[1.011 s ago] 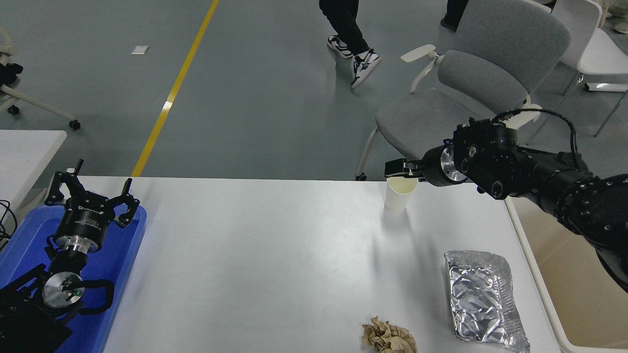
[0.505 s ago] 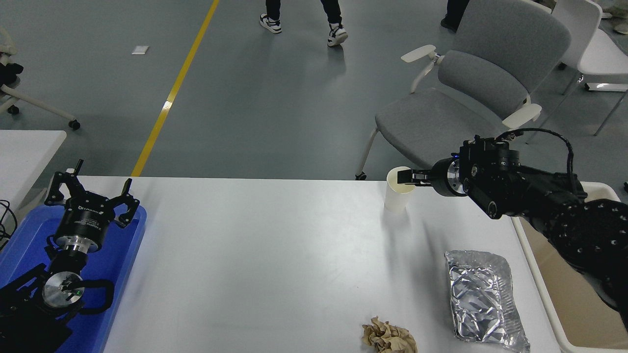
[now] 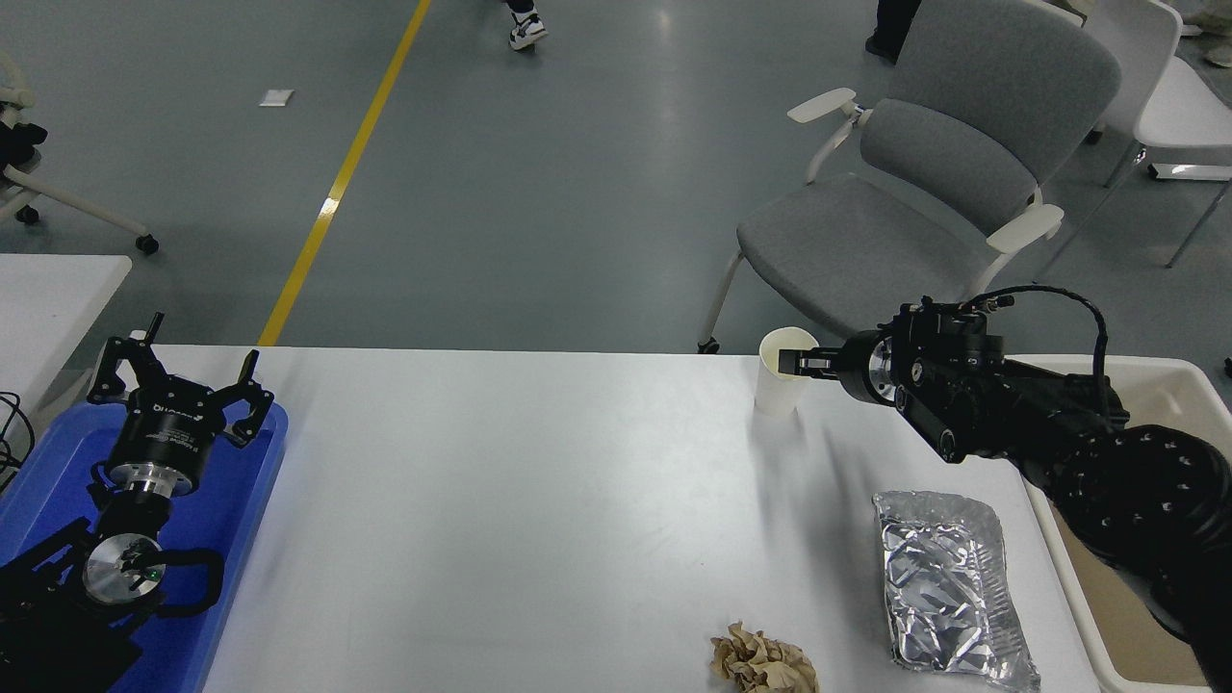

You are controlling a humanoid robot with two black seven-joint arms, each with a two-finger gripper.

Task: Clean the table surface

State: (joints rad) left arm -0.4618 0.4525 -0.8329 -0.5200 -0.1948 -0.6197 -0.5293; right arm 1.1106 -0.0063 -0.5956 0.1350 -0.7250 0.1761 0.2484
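Observation:
The table surface (image 3: 539,500) is a wide white top filling the lower picture. A white paper cup (image 3: 776,393) stands upright near its far edge. My right gripper (image 3: 797,364) reaches in from the right and its tip is at the cup's right rim; its opening is hidden by the angle. A crumpled foil tray (image 3: 948,587) lies at the right front. Beside it, at the front edge, sits a crumpled brown paper ball (image 3: 765,662). My left gripper (image 3: 178,364) is parked open at the lower left, holding nothing.
A blue tray (image 3: 245,500) lies under the left arm. A beige bin (image 3: 1169,377) stands off the table's right edge, under my right arm. A grey chair (image 3: 866,221) is behind the far edge. A smaller white table's corner (image 3: 48,289) shows at the left.
My right gripper has come down from just above the cup to its right rim, and the arm has dropped lower. The cup has stayed put. A person at the top has walked off.

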